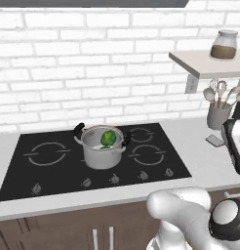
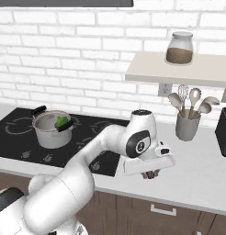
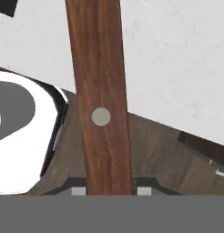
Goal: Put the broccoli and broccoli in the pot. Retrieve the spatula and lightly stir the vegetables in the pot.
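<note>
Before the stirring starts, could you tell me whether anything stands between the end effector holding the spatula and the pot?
Nothing visible does. The end effector, shut on the wooden spatula, hangs over bare counter; between it and the pot lies only flat cooktop.

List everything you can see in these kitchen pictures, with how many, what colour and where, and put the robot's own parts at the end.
pot: one, shiny steel with black handles, on the cooktop
broccoli: green, inside the pot; count cannot be told
cooktop: one, black, set in the counter
counter: one, pale grey, along the brick wall
utensil cup: one, grey, on the counter under the shelf, holding spoons and a whisk
shelf: one, off-white, on the wall
jar: one, clear with brown contents, on the shelf
wooden handle: one, brown, with a pale round rivet, between the fingertips
arm: one, white with dark joints, reaching over the counter
gripper: one, shut on the wooden handle
</note>
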### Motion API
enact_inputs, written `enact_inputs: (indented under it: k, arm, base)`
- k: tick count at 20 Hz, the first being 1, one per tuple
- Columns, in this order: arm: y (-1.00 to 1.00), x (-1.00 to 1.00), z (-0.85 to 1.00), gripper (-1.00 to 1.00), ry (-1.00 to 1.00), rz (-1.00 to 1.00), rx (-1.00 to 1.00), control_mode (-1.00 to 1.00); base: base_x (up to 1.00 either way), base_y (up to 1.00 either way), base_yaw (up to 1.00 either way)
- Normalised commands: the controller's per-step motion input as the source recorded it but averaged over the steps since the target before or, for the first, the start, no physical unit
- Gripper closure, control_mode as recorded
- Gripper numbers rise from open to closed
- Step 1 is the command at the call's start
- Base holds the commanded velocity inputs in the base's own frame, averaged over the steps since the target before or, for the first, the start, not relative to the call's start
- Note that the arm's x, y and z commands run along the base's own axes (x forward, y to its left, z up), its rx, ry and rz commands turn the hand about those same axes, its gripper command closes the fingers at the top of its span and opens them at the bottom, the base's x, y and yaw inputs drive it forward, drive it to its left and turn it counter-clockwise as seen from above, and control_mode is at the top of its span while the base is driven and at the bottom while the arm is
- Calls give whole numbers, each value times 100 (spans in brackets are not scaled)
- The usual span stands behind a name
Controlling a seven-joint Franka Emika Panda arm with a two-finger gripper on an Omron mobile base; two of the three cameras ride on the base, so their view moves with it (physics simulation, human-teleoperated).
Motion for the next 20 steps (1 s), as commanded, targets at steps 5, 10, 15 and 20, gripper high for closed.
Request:
enact_inputs:
  k: [5,10,15,20]
  arm:
    - [100,-38,84,100,0,37,-41,-100]
    - [66,-10,100,100,0,27,-25,-100]
    - [41,-18,94,100,0,33,-16,-100]
    - [64,4,83,100,11,37,-14,-100]
  base:
    - [0,0,0]
    - [0,0,0]
    - [0,0,0]
    - [0,0,0]
